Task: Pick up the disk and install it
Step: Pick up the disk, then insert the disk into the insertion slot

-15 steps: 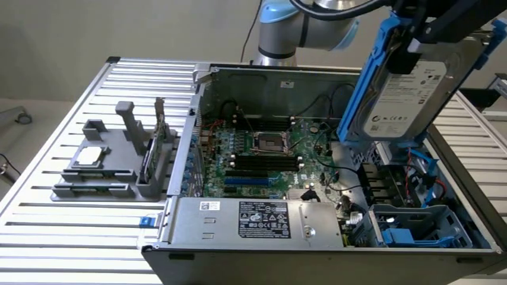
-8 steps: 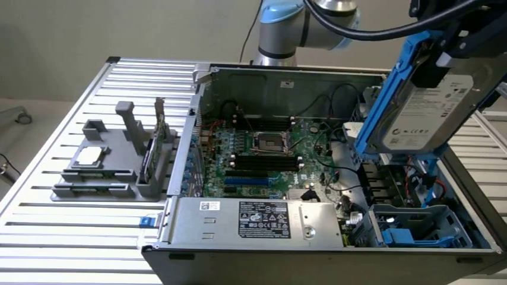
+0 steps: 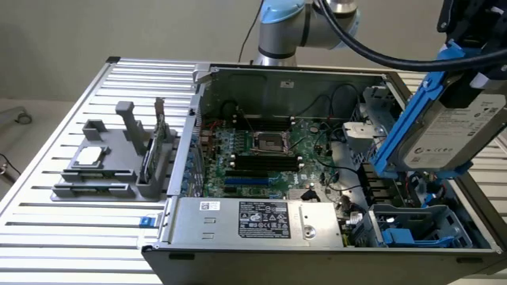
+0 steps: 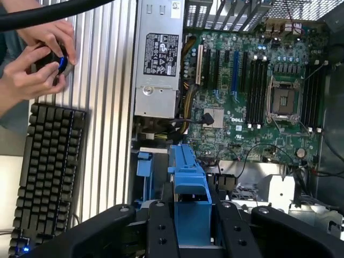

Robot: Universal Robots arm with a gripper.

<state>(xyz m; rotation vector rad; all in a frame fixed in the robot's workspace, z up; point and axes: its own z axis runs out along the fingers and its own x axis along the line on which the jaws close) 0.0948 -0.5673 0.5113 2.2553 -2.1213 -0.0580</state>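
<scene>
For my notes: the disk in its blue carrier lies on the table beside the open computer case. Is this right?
No. The exterior view shows the disk in its blue carrier held by the gripper above the open computer case, not on the table.

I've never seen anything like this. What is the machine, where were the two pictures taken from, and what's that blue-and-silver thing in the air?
It is a robot arm whose gripper works like a hand. One picture comes from a camera standing apart; the other from a camera on the arm's wrist. On the slatted metal table sits an opened computer case, beside a grey parts holder. The gripper holds the disk, a silver drive in a blue frame, above the case. The wrist view also catches a person's hands and a keyboard.
</scene>
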